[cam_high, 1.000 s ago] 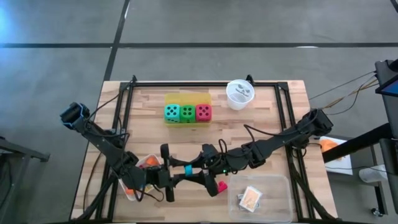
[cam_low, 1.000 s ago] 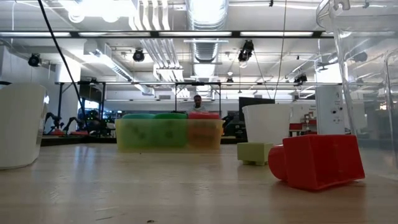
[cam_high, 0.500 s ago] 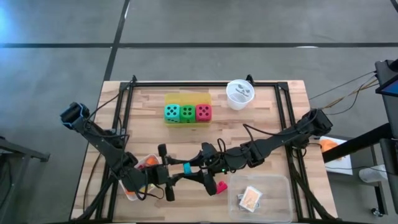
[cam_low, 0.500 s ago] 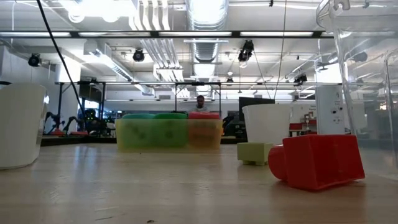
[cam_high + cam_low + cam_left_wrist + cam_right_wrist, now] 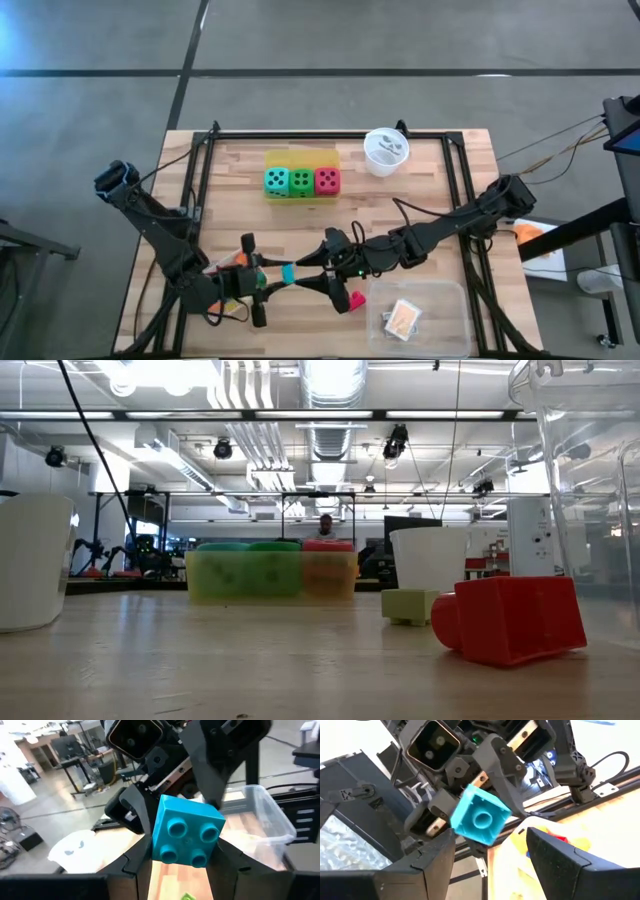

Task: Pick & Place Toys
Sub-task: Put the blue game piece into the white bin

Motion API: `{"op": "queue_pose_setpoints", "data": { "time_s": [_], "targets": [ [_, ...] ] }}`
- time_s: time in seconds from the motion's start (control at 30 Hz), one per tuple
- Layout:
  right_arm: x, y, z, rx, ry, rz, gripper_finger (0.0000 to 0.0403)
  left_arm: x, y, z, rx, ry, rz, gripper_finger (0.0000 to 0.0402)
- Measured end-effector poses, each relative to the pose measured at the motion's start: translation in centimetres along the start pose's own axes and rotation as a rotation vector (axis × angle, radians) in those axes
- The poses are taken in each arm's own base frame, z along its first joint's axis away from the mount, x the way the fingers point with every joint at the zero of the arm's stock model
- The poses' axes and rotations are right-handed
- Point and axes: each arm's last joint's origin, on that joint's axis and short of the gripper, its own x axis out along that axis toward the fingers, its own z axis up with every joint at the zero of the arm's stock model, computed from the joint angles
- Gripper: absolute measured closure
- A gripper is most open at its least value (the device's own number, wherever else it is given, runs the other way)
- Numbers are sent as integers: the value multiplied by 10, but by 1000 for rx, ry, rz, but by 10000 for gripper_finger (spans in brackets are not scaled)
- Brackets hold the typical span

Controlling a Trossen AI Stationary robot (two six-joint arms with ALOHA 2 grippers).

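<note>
Left hand clamps a blue block above the worktop's near edge

The left hand (image 5: pixel 270 283) pinches the blue block (image 5: pixel 288 273) at six o'clock; the right hand (image 5: pixel 312 278), fingers apart, faces it; three dice (image 5: pixel 301 181) sit at twelve.

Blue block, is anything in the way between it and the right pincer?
No, nothing visible. The blue block sits gripped in the left pincer, and the open right pincer faces it across a bare gap.

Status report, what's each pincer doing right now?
Left pincer shut on blue block, held above the table. Right pincer open, facing it, empty. Red block lies beside the clear tray.
</note>
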Motion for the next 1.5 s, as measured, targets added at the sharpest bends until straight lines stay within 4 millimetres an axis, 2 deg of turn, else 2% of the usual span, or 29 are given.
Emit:
{"op": "queue_pose_setpoints", "data": {
  "time_s": [0.17, 0.37, 0.57, 0.73, 0.93, 1.13, 1.5],
  "targets": [
    [0, -4, -3, -10, 30, -35, 167, -10, 3, -3, -58, 48, -28, 264],
    [-3, -12, -16, 1, 163, -125, 167, -23, 16, -22, -214, 212, 1, 264],
    [-10, -27, -33, -39, 353, -276, 167, -34, 27, -50, -409, 511, 9, 264],
    [-19, -35, -46, -48, 478, -376, 167, -47, 37, -71, -523, 864, 59, 264],
    [-23, -39, -58, -64, 519, -395, 167, -60, 43, -82, -606, 1169, 132, 264],
    [-25, -43, -68, -71, 544, -408, 167, -58, 37, -86, -655, 1216, 84, 264],
    [-27, -49, -78, -34, 555, -434, 167, -53, 25, -128, -682, 1234, 19, 264]
  ]
}}
